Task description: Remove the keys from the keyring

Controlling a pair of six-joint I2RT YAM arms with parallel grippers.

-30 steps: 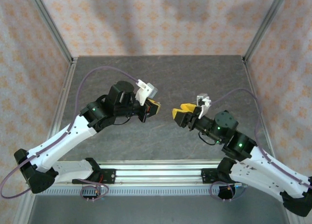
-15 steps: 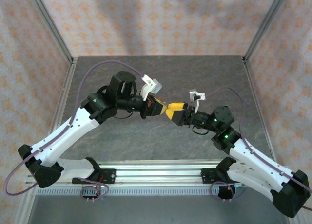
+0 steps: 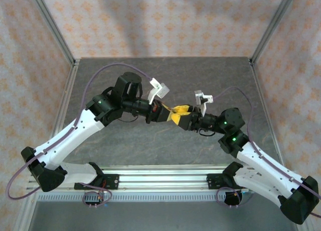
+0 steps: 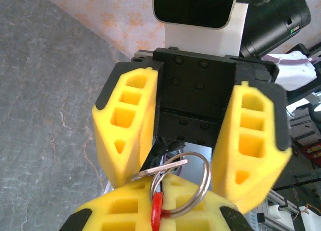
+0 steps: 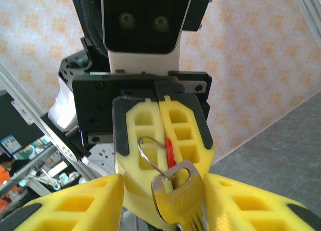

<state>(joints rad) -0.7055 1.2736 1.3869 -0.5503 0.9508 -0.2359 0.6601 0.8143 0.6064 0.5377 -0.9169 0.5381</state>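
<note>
My left gripper (image 3: 166,113) is shut on the keyring's red piece (image 4: 156,212), held up above the table. The keyring's silver loop (image 4: 199,188) sticks out past its yellow fingertips. A silvery key (image 5: 183,203) hangs from that loop (image 5: 146,151), beside the red piece (image 5: 169,149). My right gripper (image 3: 177,115) meets the left one tip to tip. Its yellow fingers (image 4: 125,135) stand on either side of the key (image 4: 160,168), with a gap still visible on one side. In the right wrist view the right gripper (image 5: 163,191) straddles the key's head.
A grey stone-patterned tabletop (image 3: 165,75) lies below both arms. Metal frame posts (image 3: 55,35) and patterned walls enclose it. An aluminium rail (image 3: 165,178) carrying the arm bases runs along the near edge.
Both arms swung inward until the grippers met at the middle. The right gripper reached around the hanging key and its jaws have narrowed. The left gripper stayed shut on the red piece.
</note>
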